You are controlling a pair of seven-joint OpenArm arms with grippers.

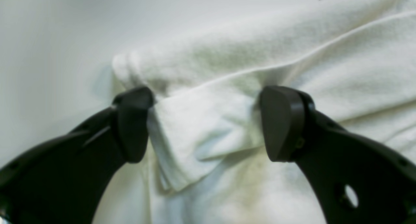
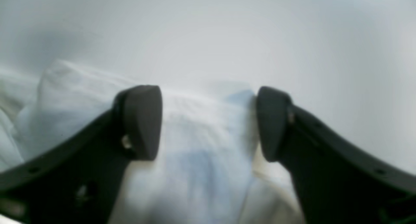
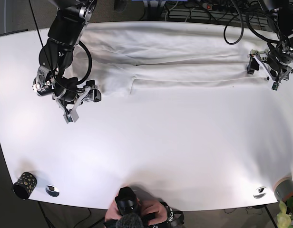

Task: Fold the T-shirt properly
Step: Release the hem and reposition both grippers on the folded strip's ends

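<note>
The white T-shirt (image 3: pixel 184 57) lies spread long across the far part of the white table (image 3: pixel 161 142), with its layers folded into a strip. My left gripper (image 1: pixel 206 120) is open. Its fingers straddle a folded corner of the shirt (image 1: pixel 292 55) at the strip's right end in the base view (image 3: pixel 252 64). My right gripper (image 2: pixel 208 120) is open, with a bunched fold of the shirt (image 2: pixel 201 172) between its fingers. In the base view it is at the strip's left end (image 3: pixel 95 92). Neither gripper is closed on the cloth.
A black dotted cup (image 3: pixel 24 185) and a metal disc (image 3: pixel 52 190) sit at the near left corner. Another disc (image 3: pixel 259 192) and a pot (image 3: pixel 285 190) are at the near right. Cables (image 3: pixel 208 9) run behind the far edge. A person in a pink top is at the near edge.
</note>
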